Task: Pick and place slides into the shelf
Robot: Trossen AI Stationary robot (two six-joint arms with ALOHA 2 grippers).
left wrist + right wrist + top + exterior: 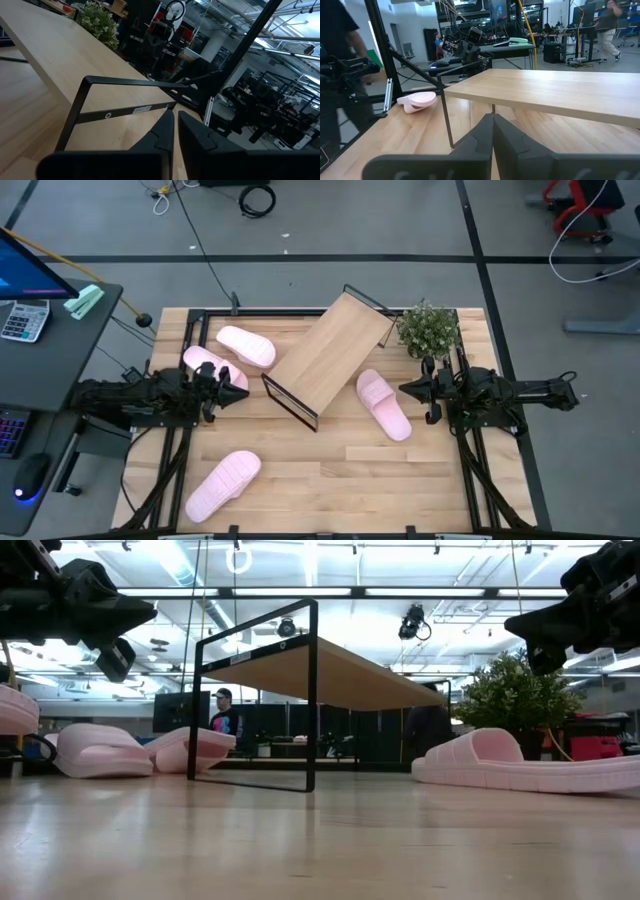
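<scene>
The shelf stands near the middle of the table, turned at an angle, its light wood top on a thin black wire frame. Four pink slides lie around it, none on it or under it. Seen from above with the shelf as the centre of the clock, one slide lies at about 9 o'clock, and a second slide is just beside that one, further out and partly under the left arm. A third slide lies at about 7 o'clock, well apart, near the front edge of the table. The fourth slide lies at about 4 o'clock, near the shelf.

The left gripper hovers above the second slide with its fingers almost closed, holding nothing. The right gripper hangs just beside the fourth slide, fingers pressed together, also holding nothing. A small green plant stands at about 2 o'clock.
</scene>
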